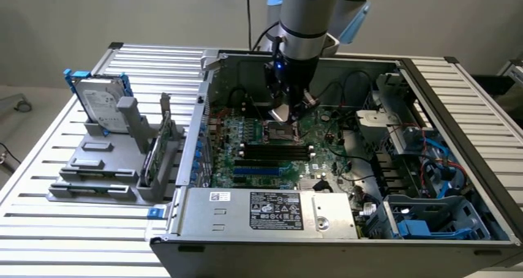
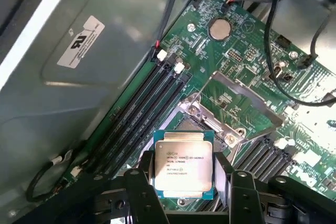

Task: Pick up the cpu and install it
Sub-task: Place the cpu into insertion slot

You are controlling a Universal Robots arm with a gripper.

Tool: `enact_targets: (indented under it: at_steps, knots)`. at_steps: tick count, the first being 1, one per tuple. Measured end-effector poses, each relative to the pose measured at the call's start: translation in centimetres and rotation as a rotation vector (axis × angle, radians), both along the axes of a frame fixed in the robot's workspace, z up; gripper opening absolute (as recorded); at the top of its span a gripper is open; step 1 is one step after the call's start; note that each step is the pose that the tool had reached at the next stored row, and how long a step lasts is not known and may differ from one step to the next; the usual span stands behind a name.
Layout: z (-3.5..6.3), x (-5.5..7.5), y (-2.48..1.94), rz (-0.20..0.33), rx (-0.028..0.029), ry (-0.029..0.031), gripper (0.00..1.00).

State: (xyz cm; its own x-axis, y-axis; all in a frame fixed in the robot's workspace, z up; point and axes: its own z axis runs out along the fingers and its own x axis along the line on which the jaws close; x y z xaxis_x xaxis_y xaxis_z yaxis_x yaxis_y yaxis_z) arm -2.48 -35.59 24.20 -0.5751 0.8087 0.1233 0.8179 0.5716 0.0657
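I'm gripping the cpu [image 2: 182, 163] by its edges between the gripper's [image 2: 185, 182] widely spread fingers [image 2: 140, 187], holding it right over the motherboard [image 2: 247, 61] socket [image 2: 202, 113]; it's possibly touching, hard to tell.

Silver-grey cpu [image 2: 182, 165] edged green, green motherboard [image 2: 247, 66], black claw [image 2: 188, 184]

Readable markings, wrist view
cpu [image 2: 182, 165] lid: "Intel Xeon", lines beneath illegible. White sticker [image 2: 80, 42] on case wall [image 2: 63, 108]: certification logo, small print unreadable.
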Motion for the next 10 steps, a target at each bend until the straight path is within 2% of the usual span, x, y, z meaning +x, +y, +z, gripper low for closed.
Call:
enact_targets:
  at_steps: [10]
  knots:
    - [-0.38,0.00,0.00,-0.158,0.0001,0.0155,0.55]
